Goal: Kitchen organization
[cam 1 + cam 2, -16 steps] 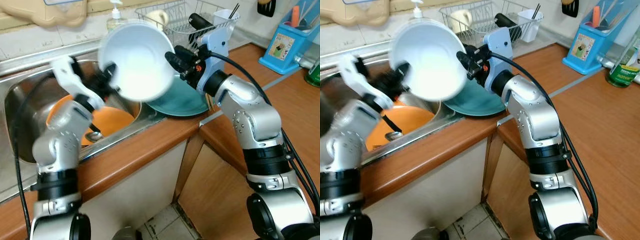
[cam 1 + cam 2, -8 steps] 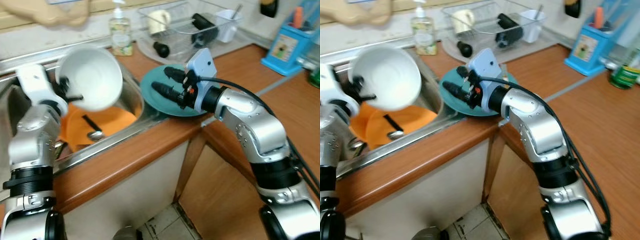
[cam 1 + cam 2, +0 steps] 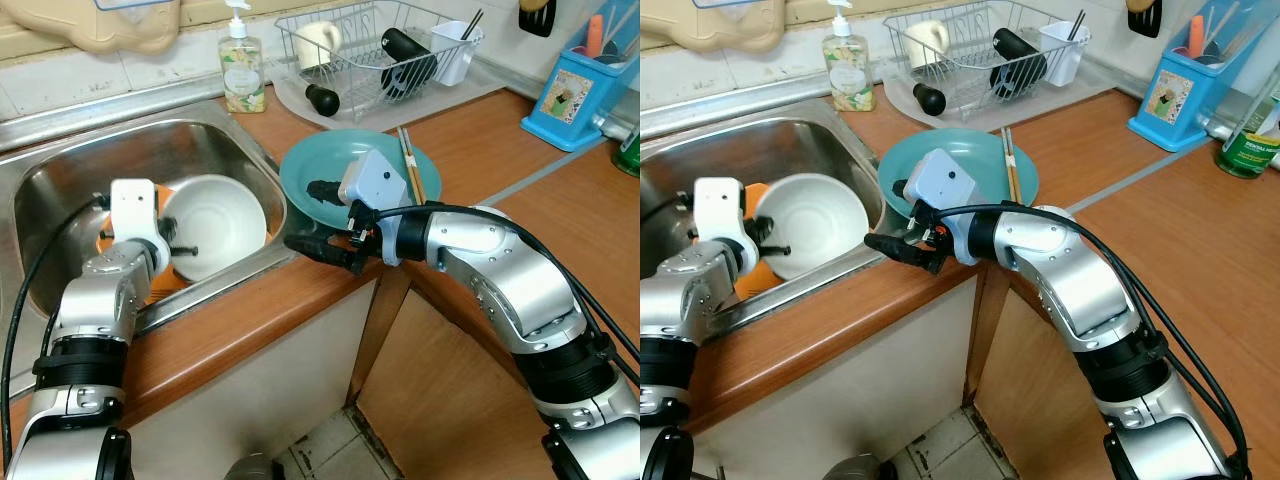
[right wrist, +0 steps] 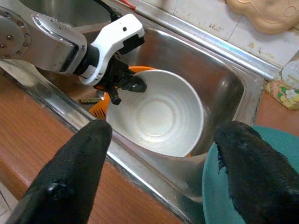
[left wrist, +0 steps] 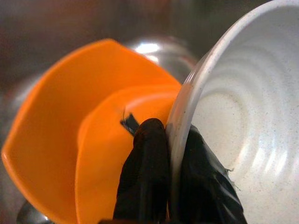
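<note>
1. Before me runs a wooden countertop (image 3: 560, 200), warm brown, with a pale seam cutting across it on my right.
2. On my left a steel sink (image 3: 70, 180) is set into the counter, its rim bright where the light strikes it.
3. Behind the sink the wall (image 3: 60, 75) is pale tile, with a steel ledge along its foot.
4. At the far side a wire dish rack (image 3: 370, 45) stands on a grey mat, just beside a soap bottle (image 3: 242, 70).
5. Far right, a blue utensil holder (image 3: 575, 85) stands against the wall.
6. Below the counter's near edge are a cream cabinet front (image 3: 270, 390) and a wooden door (image 3: 440, 400), then a tiled floor (image 3: 335, 450).
</note>
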